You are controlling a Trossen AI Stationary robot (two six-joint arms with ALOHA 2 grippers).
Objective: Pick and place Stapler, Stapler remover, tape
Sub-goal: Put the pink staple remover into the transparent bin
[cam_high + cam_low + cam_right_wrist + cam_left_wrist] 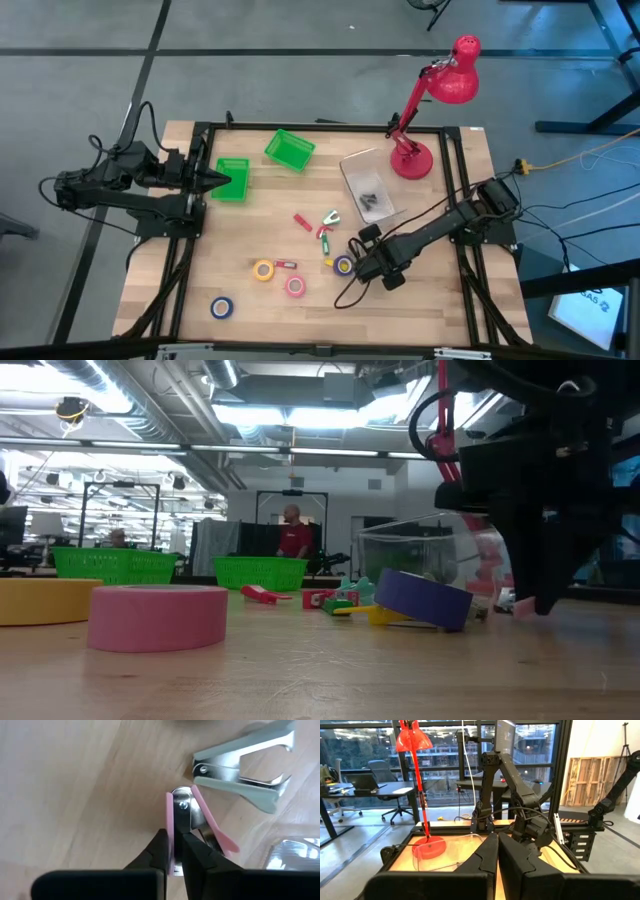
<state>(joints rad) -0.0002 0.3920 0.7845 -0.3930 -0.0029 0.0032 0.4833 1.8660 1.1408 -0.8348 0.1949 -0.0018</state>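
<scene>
Two removers lie just right of desk centre. The pink remover (pixel 192 815) is pinched by one arm between the right gripper's (pixel 173 851) jaws, evidently for lifting; the green remover (pixel 245 765) lies at its one o'clock. The left gripper (pixel 497 851), jaws pressed together and empty, waits over a bin (pixel 231 180) at nine o'clock.

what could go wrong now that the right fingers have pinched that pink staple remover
1. The right gripper holds the pink remover by only one thin handle, so it may twist or slip out when lifted.
2. The green remover lies close beside it, apart but near; a swinging pink one might knock it.
3. The purple tape sits right by the gripper and could get nudged as the arm moves off.
</scene>
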